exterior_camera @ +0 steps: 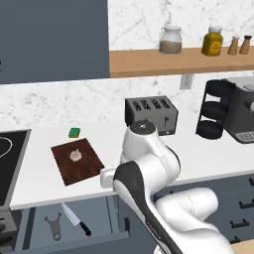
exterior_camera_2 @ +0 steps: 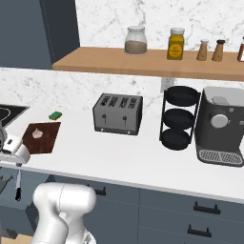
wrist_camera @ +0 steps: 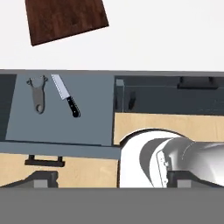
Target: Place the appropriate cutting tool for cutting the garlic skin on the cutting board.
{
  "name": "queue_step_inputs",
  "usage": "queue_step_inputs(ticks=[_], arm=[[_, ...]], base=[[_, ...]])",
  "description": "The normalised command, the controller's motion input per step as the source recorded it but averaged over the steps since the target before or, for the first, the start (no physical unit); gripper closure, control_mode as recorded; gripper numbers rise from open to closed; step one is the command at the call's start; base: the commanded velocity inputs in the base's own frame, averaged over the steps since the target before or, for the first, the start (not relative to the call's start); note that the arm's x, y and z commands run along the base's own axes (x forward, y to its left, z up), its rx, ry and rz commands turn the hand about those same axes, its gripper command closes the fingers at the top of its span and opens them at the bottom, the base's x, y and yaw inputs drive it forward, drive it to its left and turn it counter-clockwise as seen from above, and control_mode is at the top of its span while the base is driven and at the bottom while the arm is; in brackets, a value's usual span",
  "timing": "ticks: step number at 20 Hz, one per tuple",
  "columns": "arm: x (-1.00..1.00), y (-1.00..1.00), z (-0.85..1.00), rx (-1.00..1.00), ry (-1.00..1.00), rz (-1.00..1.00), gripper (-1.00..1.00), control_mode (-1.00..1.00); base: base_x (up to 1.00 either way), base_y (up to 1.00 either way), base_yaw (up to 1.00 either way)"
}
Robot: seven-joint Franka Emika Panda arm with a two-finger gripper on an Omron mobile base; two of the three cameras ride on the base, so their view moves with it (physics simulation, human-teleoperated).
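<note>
The knife [wrist_camera: 65,100], with its silver blade and black handle, lies in an open drawer [wrist_camera: 89,116] below the counter's edge, next to a grey peeler [wrist_camera: 38,94]. From the left base view the knife [exterior_camera: 75,219] sits below the dark wooden cutting board [exterior_camera: 87,166], and the garlic [exterior_camera: 76,155] rests on that board. My gripper [wrist_camera: 113,181] hovers above the drawer, to the right of the knife and apart from it. It is open, with its fingertips [wrist_camera: 41,179] far apart and nothing between them. In the right base view the garlic [exterior_camera_2: 36,134] lies on the board [exterior_camera_2: 50,129].
A green-and-yellow sponge [exterior_camera: 74,132] lies behind the board. A toaster [exterior_camera: 151,114] stands mid-counter, with a black rack [exterior_camera_2: 178,116] and a coffee machine [exterior_camera_2: 221,126] to its right. The stove top [exterior_camera: 7,158] is at the left. A shelf with jars [exterior_camera: 171,40] hangs above.
</note>
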Motion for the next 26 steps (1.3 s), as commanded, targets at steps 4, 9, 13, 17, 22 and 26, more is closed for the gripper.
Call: queue_step_inputs(ticks=[4,9,13,17,22,26], arm=[[-0.02,0.94,-0.84,0.0,0.12,0.0,-1.0,-1.0],[0.11,0.48,-0.48,0.0,0.04,0.0,-1.0,-1.0],[0.03,0.29,-0.58,0.0,0.06,0.0,-1.0,-1.0],[0.02,0.15,-0.68,0.0,0.15,0.0,-1.0,-1.0],[0.21,0.01,-0.48,0.0,0.11,0.0,-1.0,-1.0],[0.12,0.17,-0.36,-0.07,0.06,0.0,-1.0,-1.0]], base=[[0.0,0.0,0.0],[0.0,0.0,0.0],[0.0,0.0,0.0],[0.0,0.0,0.0],[0.0,0.0,0.0],[0.0,0.0,0.0]])
